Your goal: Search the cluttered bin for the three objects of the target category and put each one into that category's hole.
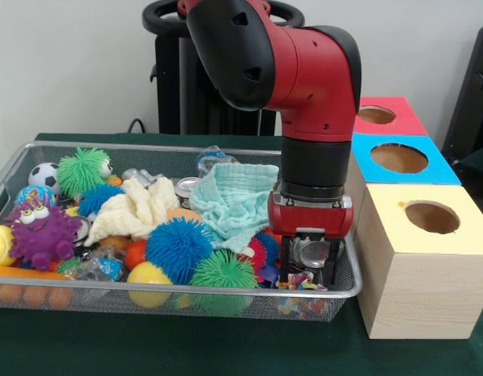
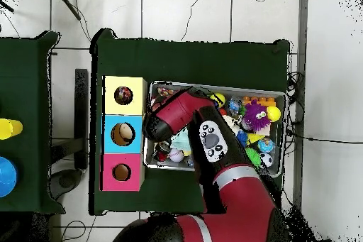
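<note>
Reaching down into the right end of the wire mesh bin (image 1: 14, 168), the gripper (image 1: 310, 270) stands with its two black fingers spread apart, a round silvery lid-like thing (image 1: 312, 252) showing between them; whether they touch it I cannot tell. The front view alone shows this. From overhead the red arm (image 2: 205, 136) hides the gripper and much of the bin (image 2: 282, 97).

The overhead view shows all three boxes in a row beside the bin, yellow (image 2: 124, 96), blue (image 2: 123, 134) and pink (image 2: 122, 172), each with one round hole on top. In the front view the yellow-topped box (image 1: 418, 266) shows pale bare wood sides.

No writing can be read.

The bin holds spiky rubber balls, blue (image 1: 177, 248) and green (image 1: 222, 272), a purple fuzzy monster with big eyes (image 1: 41, 233), a small soccer ball (image 1: 43, 176), a crinkled mint cloth (image 1: 237, 200) and a cream cloth (image 1: 136, 207).
</note>
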Tool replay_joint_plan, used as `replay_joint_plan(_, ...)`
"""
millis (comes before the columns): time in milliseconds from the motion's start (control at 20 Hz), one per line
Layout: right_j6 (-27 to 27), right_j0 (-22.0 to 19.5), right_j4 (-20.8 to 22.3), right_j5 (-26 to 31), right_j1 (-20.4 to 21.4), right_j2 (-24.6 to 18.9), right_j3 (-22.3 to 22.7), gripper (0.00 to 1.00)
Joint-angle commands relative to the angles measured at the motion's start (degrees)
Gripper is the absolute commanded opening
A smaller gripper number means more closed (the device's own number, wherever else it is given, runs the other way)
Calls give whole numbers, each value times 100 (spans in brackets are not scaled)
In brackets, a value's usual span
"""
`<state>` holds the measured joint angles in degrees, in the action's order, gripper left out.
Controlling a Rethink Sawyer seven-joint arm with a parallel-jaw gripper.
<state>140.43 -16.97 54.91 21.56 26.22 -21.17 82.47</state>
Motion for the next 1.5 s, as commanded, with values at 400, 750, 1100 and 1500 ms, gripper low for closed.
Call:
replay_joint_plan(400, -360, 98, 385, -278, -402, 385, -325, 100)
replay_joint_plan(750, -291, 177, 398, -370, -486, 485, -435, 100)
replay_joint_plan(1100, -301, -8, 104, -432, -658, 307, -381, 100)
replay_joint_plan(1500, -374, -142, -52, -366, -697, 175, -289, 100)
